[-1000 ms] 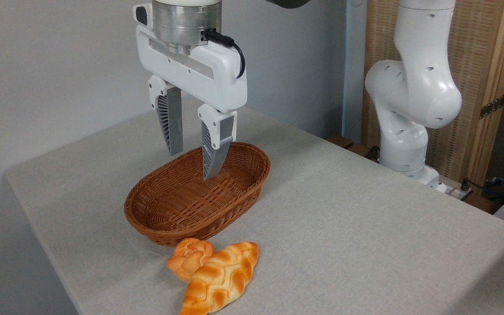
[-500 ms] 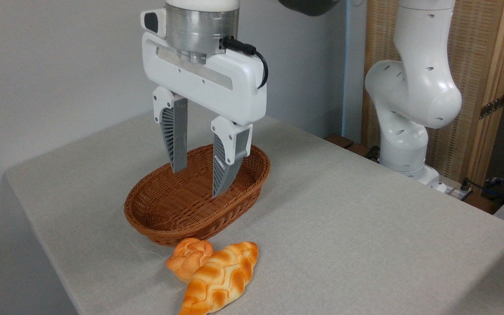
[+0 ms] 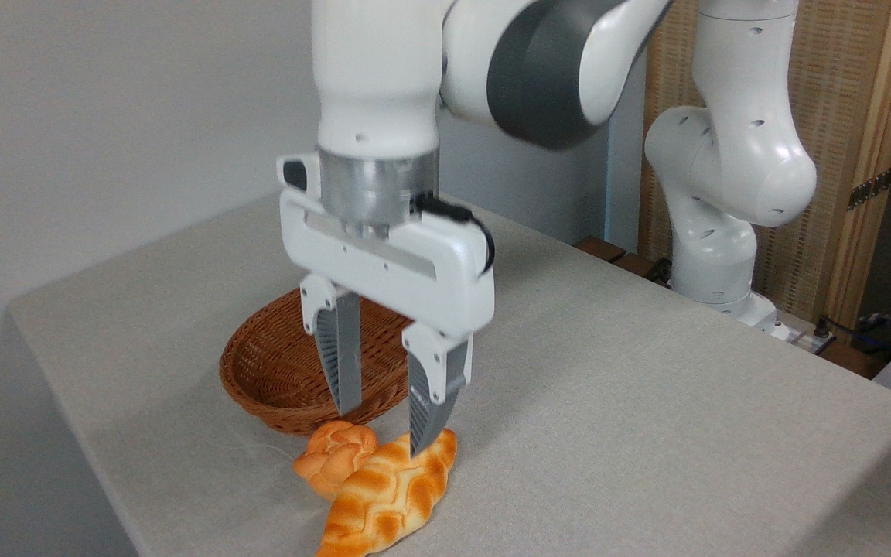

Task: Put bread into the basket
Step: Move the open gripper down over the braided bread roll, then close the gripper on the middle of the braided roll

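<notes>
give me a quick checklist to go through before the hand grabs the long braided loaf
1. Hand open: ok.
2. Fingers astride the braided loaf: cannot tell; the tips hang over its far end.
3. Small bun clear of the loaf: not ok, they touch.
4. Basket free to receive it: ok as far as seen; the hand hides part.
5. Loaf flat on the table: ok.

golden-orange braided bread (image 3: 387, 495), reddish-brown woven basket (image 3: 275, 379), white gripper (image 3: 381, 432)
</notes>
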You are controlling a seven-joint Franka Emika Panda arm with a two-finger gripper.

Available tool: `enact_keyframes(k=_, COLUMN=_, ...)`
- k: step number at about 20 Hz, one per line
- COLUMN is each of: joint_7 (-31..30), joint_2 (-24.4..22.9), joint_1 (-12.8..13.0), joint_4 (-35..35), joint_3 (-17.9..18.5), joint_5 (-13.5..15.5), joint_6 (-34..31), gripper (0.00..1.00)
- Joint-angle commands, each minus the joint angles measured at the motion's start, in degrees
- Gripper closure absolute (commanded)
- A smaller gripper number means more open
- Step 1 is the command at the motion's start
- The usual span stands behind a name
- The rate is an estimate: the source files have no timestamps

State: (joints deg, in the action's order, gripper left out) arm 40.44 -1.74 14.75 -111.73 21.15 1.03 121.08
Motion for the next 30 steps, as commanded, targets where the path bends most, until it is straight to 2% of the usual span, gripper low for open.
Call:
enact_keyframes(k=1, joint_7=1.04, joint_2=1.21, joint_1=0.27, joint_4=-3.05, joint_3=0.65, joint_5=-0.77, joint_6=3.81, gripper=0.0)
enact_keyframes(k=23, joint_7=4.64, joint_2=8.94, joint_1=0.89, joint_4=-3.75, joint_3=0.3, joint_5=-0.24, joint_6=4.52, gripper=0.01)
enact_keyframes(k=24, joint_7=4.64, joint_2=9.03, joint_1=0.89, joint_4=-3.75, joint_3=0.3, joint_5=-0.24, joint_6=4.6, gripper=0.1)
enact_keyframes(k=27, joint_7=5.17, joint_2=9.03, joint_1=0.89, joint_4=-3.75, joint_3=0.04, joint_5=-0.07, joint_6=4.6, gripper=0.63)
enact_keyframes(k=29, joint_7=5.78, joint_2=8.95, joint_1=0.98, joint_4=-3.67, joint_3=0.04, joint_5=0.02, joint_6=4.52, gripper=0.81)
enact_keyframes(k=30, joint_7=5.79, joint_2=8.95, joint_1=0.98, joint_4=-3.67, joint_3=0.04, joint_5=0.02, joint_6=4.52, gripper=0.83)
